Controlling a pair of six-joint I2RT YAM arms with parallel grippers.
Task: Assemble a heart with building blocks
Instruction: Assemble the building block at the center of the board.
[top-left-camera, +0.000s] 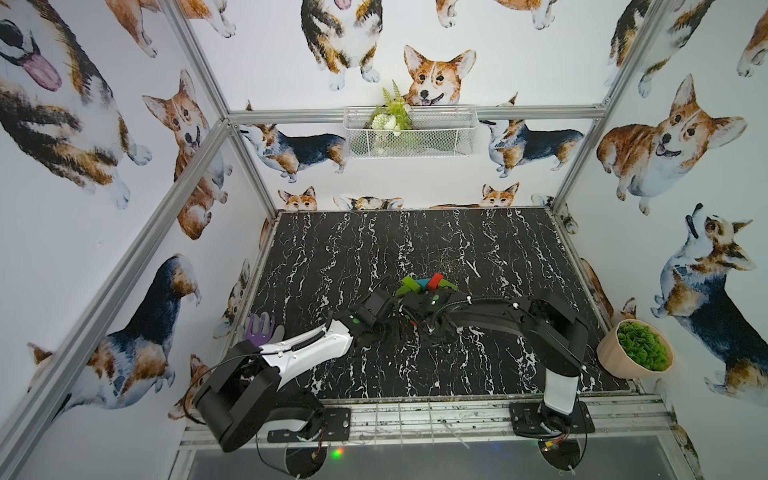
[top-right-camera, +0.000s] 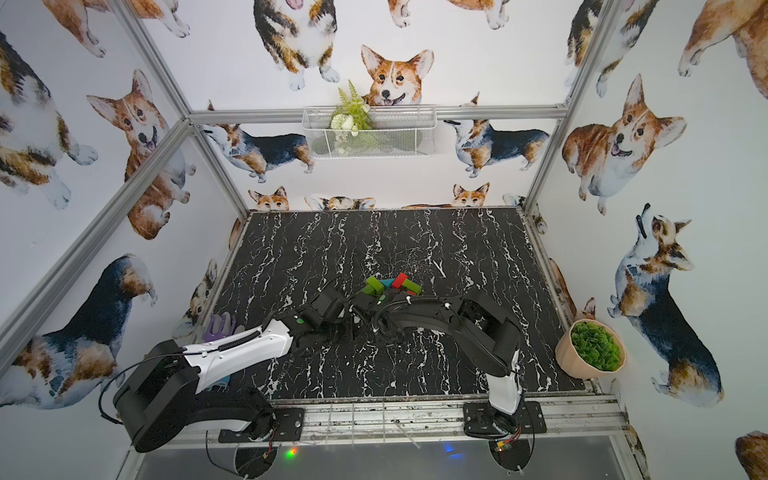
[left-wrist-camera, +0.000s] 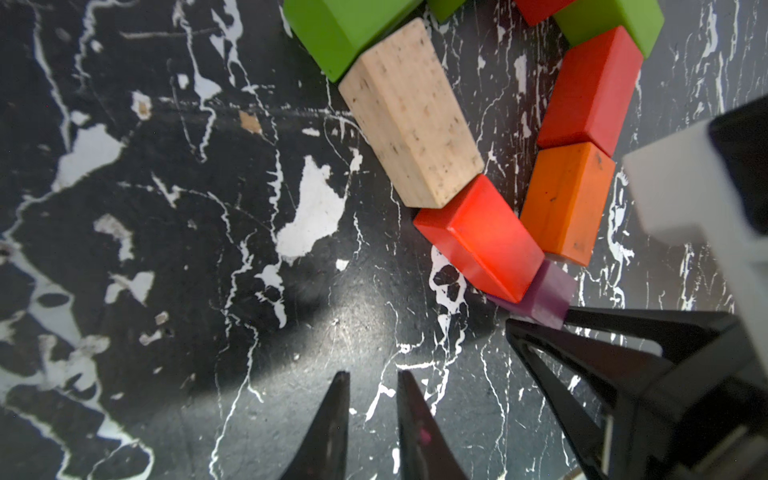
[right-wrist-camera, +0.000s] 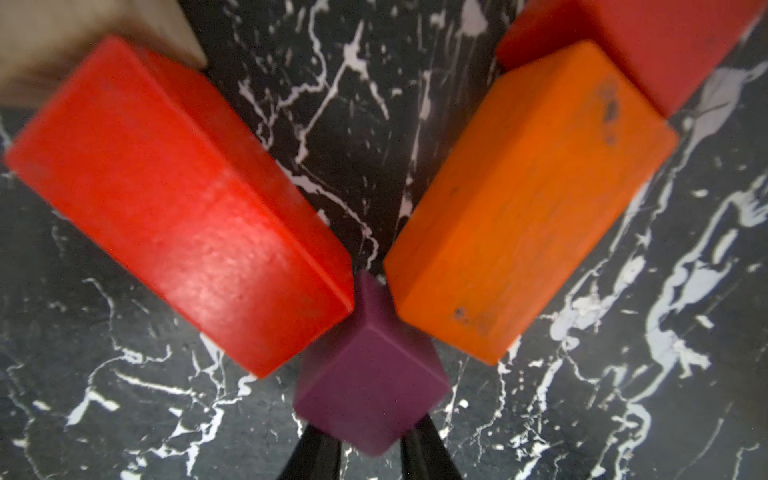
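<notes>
Gripping purple cube (right-wrist-camera: 370, 374) in right jaws at the tip of the heart (left-wrist-camera: 415, 112), tight against red bar (right-wrist-camera: 178, 208) and just beside orange bar (right-wrist-camera: 519, 208). Left jaws: narrow, empty, over bare surface (left-wrist-camera: 166, 249) near the heart. Probably seating the cube. Set it flat and nudge in only until snug with both bars, without spreading them. Open slowly, then back straight out. Keep left jaws clear.

In both top views the lower part of the heart (top-left-camera: 426, 284) is hidden under the two arms (top-left-camera: 490, 309). The green blocks (left-wrist-camera: 345, 29) are cut off in the left wrist view. In the right wrist view the plain-wood block (right-wrist-camera: 62, 37) is blurred, and the tips of the right tool (right-wrist-camera: 370, 446) are covered by the purple cube (right-wrist-camera: 370, 382).
</notes>
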